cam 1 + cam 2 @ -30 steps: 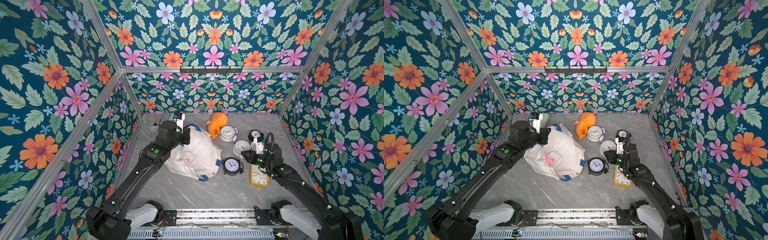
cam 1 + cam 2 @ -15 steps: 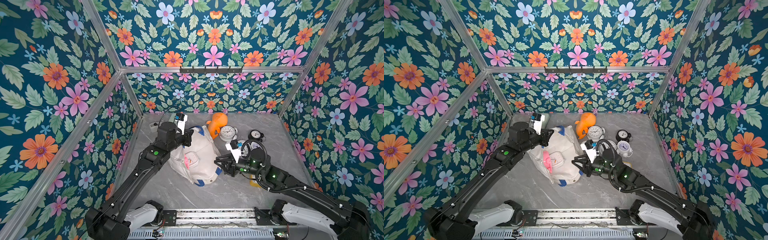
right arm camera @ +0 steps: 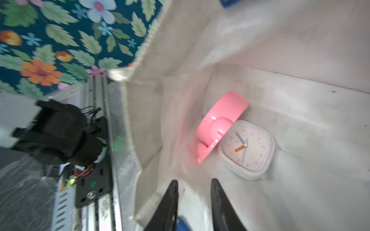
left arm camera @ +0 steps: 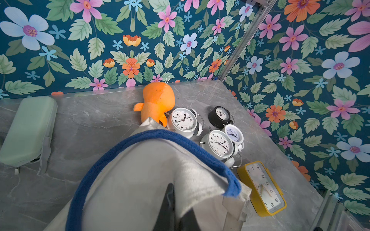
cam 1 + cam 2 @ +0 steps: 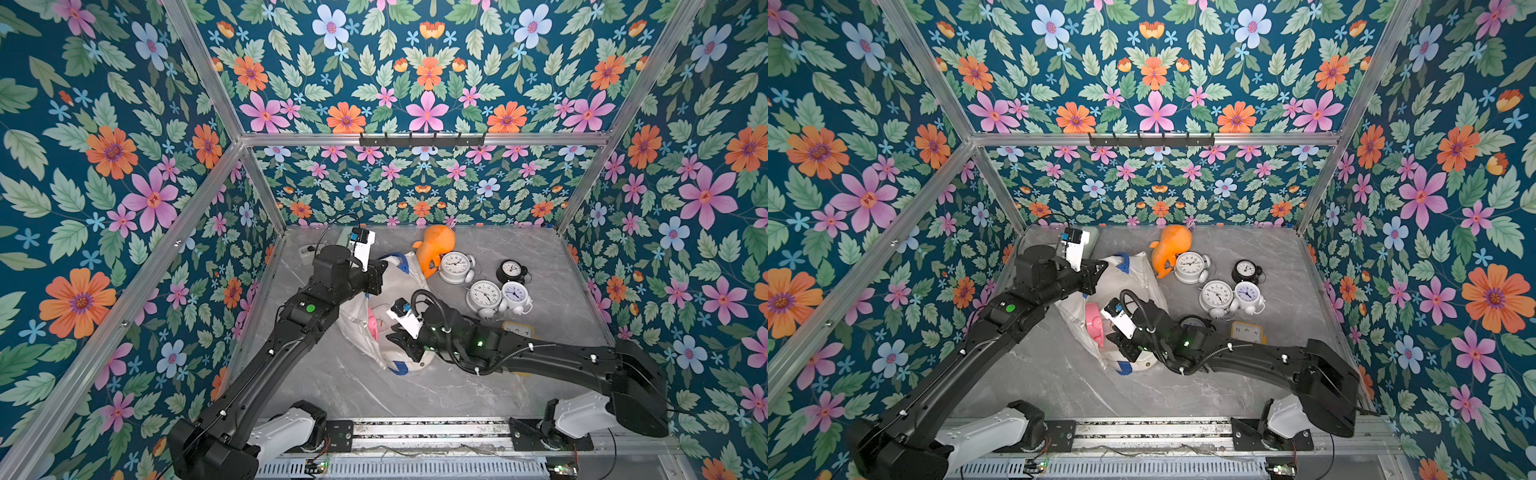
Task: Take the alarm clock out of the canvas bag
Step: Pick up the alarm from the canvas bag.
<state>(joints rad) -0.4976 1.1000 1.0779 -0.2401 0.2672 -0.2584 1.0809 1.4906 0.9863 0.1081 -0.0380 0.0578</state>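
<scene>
Marble tabletop [image 5: 353, 390] carries canvas bag [image 5: 401, 280], orange plush [image 5: 434, 249], several clocks [image 5: 483, 296], seemingly a case [image 4: 26, 130].

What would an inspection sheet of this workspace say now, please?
Surface: grey marbled tabletop, no spill seen.
Job's things: canvas bag lifted at its rim, mouth open; pink clock and white square clock lie inside.
Clutter: orange plush, two white bell clocks, black clock, small white clock, yellow clock, green case, all outside the bag.
Grippers: left gripper shut on the bag's rim; right gripper open, empty, at the bag's mouth.
Cables: black cable loops above the right wrist.
Surroundings: floral walls, aluminium frame, hook rail.
</scene>
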